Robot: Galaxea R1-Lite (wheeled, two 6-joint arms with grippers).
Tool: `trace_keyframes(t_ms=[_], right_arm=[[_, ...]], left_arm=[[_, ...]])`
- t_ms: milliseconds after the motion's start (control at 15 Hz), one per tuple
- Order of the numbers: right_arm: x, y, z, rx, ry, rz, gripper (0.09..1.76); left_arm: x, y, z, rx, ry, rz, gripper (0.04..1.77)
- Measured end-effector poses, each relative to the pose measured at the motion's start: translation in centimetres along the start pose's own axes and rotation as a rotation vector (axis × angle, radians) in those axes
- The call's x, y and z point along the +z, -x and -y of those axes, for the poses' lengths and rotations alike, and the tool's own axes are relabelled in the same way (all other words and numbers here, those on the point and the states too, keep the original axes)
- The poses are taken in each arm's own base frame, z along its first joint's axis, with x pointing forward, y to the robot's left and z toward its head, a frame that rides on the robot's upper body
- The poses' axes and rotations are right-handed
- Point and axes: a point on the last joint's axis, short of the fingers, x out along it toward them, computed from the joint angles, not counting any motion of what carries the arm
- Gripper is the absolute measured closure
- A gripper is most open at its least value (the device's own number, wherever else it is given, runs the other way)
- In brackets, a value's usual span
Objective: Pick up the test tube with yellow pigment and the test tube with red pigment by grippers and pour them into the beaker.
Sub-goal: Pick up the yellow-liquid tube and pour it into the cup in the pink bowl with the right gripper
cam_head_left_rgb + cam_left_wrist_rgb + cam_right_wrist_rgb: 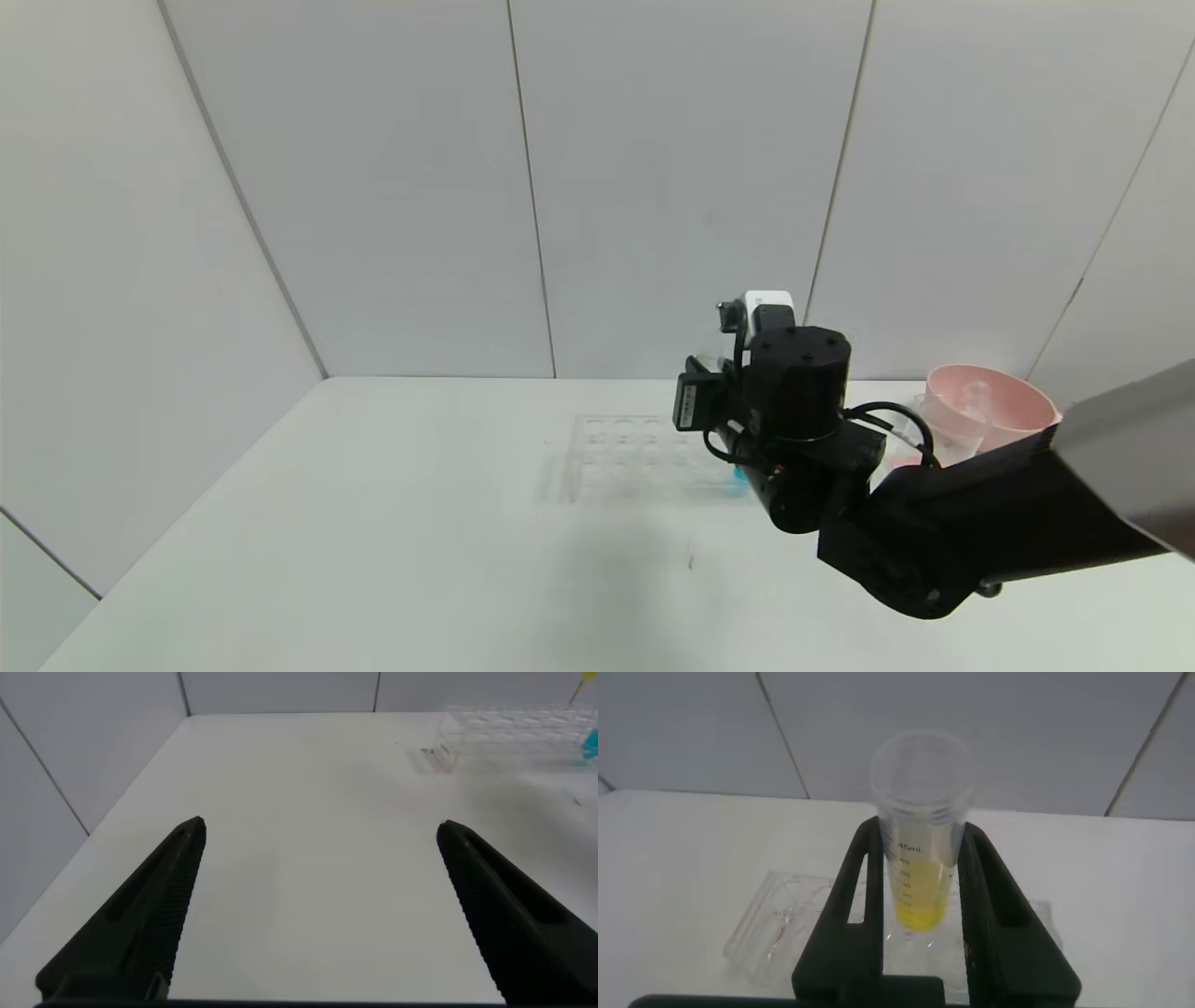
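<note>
the right gripper (920, 905) clamps a clear plastic test tube with yellow pigment (921, 840) at mid-body, above the clear tube rack (775, 924). it looks light, rigid and slippery, so a mid-body hold suits it. the left gripper (322, 905) hangs open over the white table (308, 793).

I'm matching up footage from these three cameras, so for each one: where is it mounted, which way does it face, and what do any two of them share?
Head view: looks forward and down at the table; shows the right arm over the clear rack.
Left wrist view: behind the open left end effector, low over bare table.
Right wrist view: behind the right end effector, shut on the test tube with yellow pigment.
Shared: all three show the rack.
</note>
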Motion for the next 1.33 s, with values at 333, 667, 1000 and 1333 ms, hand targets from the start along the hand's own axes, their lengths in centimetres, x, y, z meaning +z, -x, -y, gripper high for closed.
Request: trace_keyframes(t_ms=[333, 667, 1000, 1333], right_arm=[[4.1, 0.7, 5.0, -0.102, 0.042, 0.072, 1.31], [7.1, 2.6, 14.8, -0.111, 0.091, 0.082, 1.31], [7.9, 6.1, 25.6, -0.102, 0.236, 0.07, 1.31], [8.1, 6.2, 31.0, -0.075, 0.598, 0.204, 1.31]], left_arm=[[0.0, 0.0, 0.0, 0.001, 0.0, 0.0, 0.05], [0.0, 0.0, 0.0, 0.001, 0.0, 0.0, 0.05], [0.0, 0.0, 0.0, 0.001, 0.0, 0.0, 0.05], [0.0, 0.0, 0.0, 0.001, 0.0, 0.0, 0.05]])
